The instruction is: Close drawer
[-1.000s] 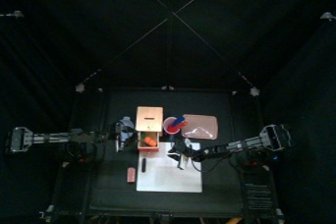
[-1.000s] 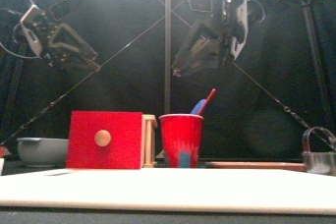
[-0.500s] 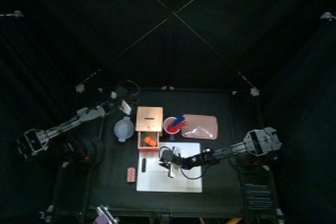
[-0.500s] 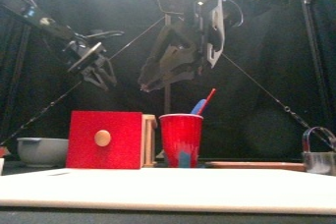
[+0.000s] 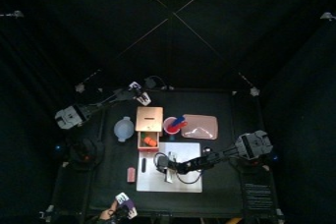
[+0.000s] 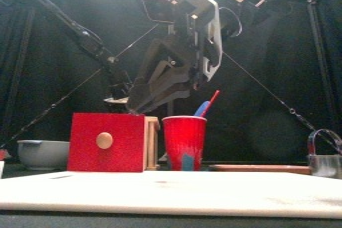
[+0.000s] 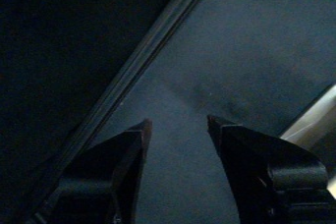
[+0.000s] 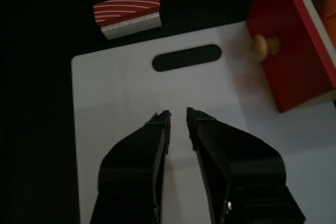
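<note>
The drawer [image 5: 148,141] stands pulled out of the tan wood box [image 5: 148,119] toward the table's front, an orange object inside it. Seen from the front, its red face [image 6: 107,142] carries a round wooden knob [image 6: 104,141]. My right gripper [image 8: 176,120] hovers over the white sheet [image 8: 125,100], open with nothing between its jaws. The drawer's face [image 8: 300,56] and knob [image 8: 269,43] lie just ahead and to one side of it. From above, the right gripper [image 5: 163,161] is in front of the drawer. My left gripper [image 5: 145,87] is open, raised over the table's back left.
A red cup [image 6: 185,143] holding a blue tool stands between the box and a pinkish board [image 5: 203,128] right of the box. A grey-blue bowl [image 6: 43,153] sits left of the box. A small red-and-white striped block [image 8: 128,12] lies beside the white sheet.
The left arm has swung from the table's left side up to its back left corner. The right gripper has moved left over the white sheet, toward the drawer's front.
</note>
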`<action>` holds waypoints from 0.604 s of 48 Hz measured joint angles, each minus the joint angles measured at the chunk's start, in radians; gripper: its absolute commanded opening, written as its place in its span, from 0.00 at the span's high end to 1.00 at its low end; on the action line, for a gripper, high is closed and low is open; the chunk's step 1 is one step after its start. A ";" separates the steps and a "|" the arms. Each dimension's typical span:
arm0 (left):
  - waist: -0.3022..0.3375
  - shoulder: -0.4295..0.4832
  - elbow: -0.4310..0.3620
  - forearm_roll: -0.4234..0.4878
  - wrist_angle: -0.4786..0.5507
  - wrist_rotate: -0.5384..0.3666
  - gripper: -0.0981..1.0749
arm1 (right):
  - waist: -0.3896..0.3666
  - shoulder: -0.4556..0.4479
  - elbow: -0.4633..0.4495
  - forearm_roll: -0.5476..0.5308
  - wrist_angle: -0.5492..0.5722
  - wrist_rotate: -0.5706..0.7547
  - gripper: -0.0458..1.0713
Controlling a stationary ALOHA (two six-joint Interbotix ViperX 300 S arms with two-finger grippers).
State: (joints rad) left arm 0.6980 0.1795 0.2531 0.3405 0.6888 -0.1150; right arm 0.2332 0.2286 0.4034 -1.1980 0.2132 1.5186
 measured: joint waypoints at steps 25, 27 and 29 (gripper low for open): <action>-0.077 0.026 -0.005 -0.026 0.008 0.054 0.19 | -0.072 0.138 -0.144 -0.041 0.025 -0.002 0.40; -0.077 0.026 -0.003 -0.026 0.006 0.055 0.19 | -0.087 0.147 -0.152 -0.048 0.032 -0.002 0.40; -0.077 0.026 -0.005 -0.028 0.006 0.055 0.19 | -0.101 0.156 -0.161 -0.051 0.037 -0.002 0.40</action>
State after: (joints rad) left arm 0.6213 0.2056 0.2485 0.3129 0.6949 -0.0598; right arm 0.1319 0.3850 0.2424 -1.2487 0.2500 1.5171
